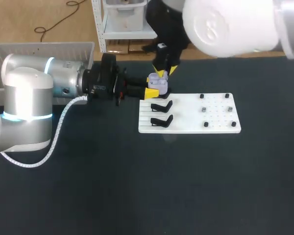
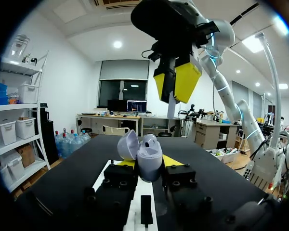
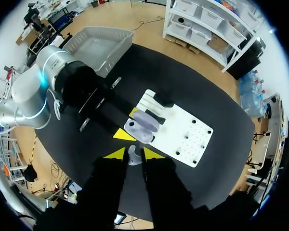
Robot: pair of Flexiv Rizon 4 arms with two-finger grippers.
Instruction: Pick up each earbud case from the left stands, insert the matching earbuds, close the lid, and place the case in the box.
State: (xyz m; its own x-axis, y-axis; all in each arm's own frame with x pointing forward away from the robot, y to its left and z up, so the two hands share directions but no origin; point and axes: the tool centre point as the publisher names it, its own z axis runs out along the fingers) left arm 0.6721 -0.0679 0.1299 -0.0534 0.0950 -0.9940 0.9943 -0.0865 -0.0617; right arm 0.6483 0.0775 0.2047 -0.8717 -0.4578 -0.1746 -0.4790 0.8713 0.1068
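Open earbud case pinched in left pincer.
Right pincer just above, clamped on an earbud; white board with three black stands nearby on the table.

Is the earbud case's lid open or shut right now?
Open. The lid stands swung back from the earbud case, which the left gripper holds; the right gripper holds an earbud above it.

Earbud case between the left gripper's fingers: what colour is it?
The earbud case is pale lavender-grey, shown best in the left wrist view.
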